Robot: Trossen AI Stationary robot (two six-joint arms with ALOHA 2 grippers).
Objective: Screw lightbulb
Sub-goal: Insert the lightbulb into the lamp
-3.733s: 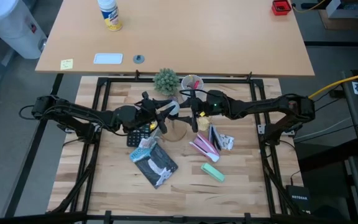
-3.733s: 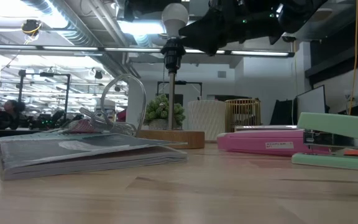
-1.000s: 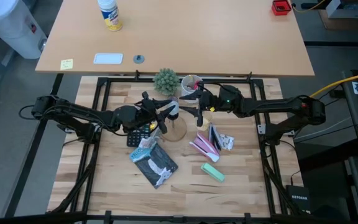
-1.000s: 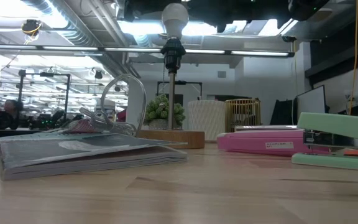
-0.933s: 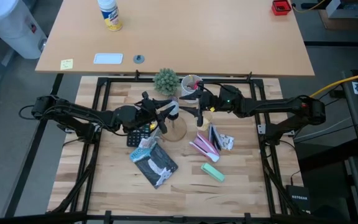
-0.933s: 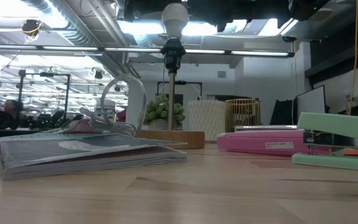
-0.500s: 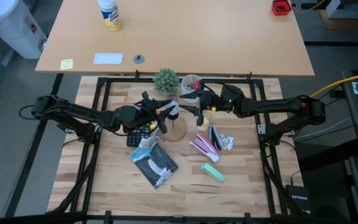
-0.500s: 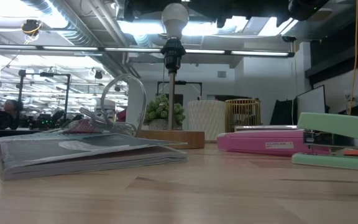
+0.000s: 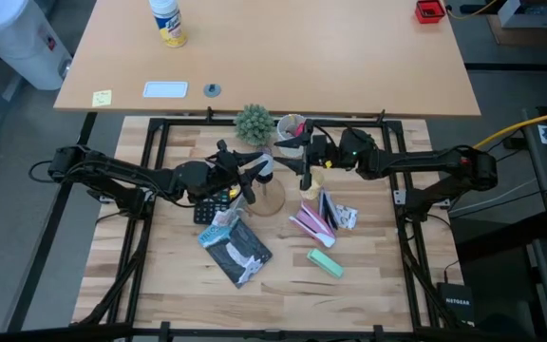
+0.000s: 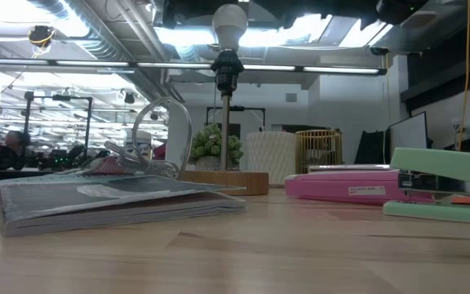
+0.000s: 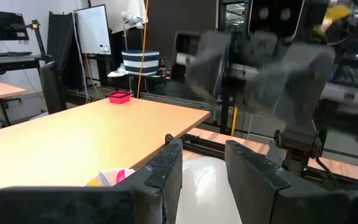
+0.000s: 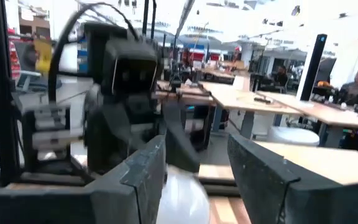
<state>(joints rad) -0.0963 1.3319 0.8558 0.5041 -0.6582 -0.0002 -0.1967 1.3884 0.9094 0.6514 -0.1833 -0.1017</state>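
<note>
The lightbulb (image 10: 230, 23), whitish and pear-shaped, stands upright in the black socket (image 10: 228, 69) of the wooden lamp stand (image 10: 225, 181), mid-table toward the far side. My left gripper (image 9: 259, 173) reaches in level from the table's left. Its fingers (image 11: 166, 168) stand on either side of the bulb's top (image 11: 202, 186) with a gap between them. My right gripper (image 9: 298, 163) hangs open just right of the bulb, tipped slightly upward, with nothing between its fingers. Past them the bulb (image 12: 179, 202) and my left arm show. My left gripper has the bulb's rounded top (image 11: 202, 186) between its two fingers, coming in level from the table's left. I cannot tell whether the fingers touch the glass. The bulb stays upright in the socket.
A small plant (image 9: 254, 122) and a cup of pens (image 9: 292, 125) stand behind the lamp. A calculator (image 9: 212, 204) and a book (image 10: 113, 200) lie near left of it. A pink stapler (image 10: 357, 184) and a green stapler (image 10: 443, 184) lie near right.
My right gripper has risen slightly and tipped its fingers upward, drawing out of the top of the low view. It stays open. The bulb, the stand and my left gripper have kept still.
</note>
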